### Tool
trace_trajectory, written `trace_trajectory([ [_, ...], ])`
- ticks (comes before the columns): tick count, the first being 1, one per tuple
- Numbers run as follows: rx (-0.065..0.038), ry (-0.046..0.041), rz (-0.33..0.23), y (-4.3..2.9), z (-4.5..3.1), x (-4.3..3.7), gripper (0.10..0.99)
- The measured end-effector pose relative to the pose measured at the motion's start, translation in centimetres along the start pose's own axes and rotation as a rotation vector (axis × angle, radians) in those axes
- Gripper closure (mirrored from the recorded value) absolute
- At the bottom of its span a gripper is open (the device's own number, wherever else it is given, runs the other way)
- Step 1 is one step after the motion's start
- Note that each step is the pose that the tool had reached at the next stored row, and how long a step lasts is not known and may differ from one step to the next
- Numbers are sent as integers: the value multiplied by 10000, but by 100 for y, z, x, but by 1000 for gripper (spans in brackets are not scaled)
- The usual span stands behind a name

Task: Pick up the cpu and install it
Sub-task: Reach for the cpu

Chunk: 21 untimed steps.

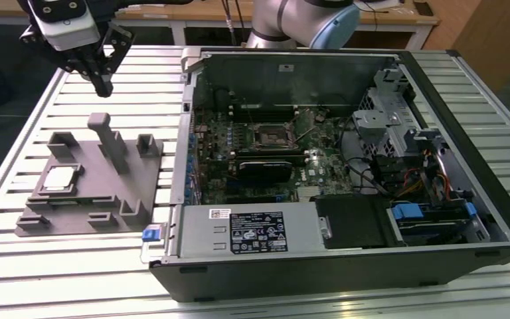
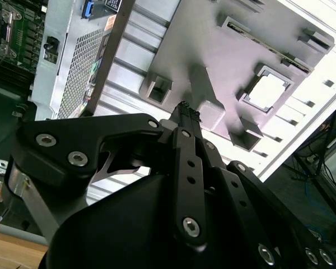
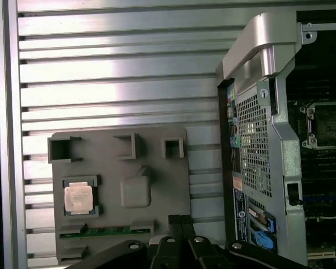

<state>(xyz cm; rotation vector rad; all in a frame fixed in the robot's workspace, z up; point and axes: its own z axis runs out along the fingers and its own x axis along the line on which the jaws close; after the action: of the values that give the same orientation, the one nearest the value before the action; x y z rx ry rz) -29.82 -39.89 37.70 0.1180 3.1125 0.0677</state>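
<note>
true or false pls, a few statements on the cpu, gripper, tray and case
1. The cpu lies in the grey tray. True.
2. The gripper holds the cpu. False: it is shut on nothing and hangs apart from the tray.
3. The computer case lies open. True.
4. The tray sits inside the case. False: it rests on the slatted table, to the exterior view's left of the case.

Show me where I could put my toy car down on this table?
Bare silver slats lie between the grey plastic tray and the near edge, and beyond the tray below the black gripper. Inside the open black computer case it is crowded.
</note>
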Motion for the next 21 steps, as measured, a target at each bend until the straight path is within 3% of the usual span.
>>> trace_trajectory([
  [21, 0, 0, 0, -14, 5, 176, 980],
])
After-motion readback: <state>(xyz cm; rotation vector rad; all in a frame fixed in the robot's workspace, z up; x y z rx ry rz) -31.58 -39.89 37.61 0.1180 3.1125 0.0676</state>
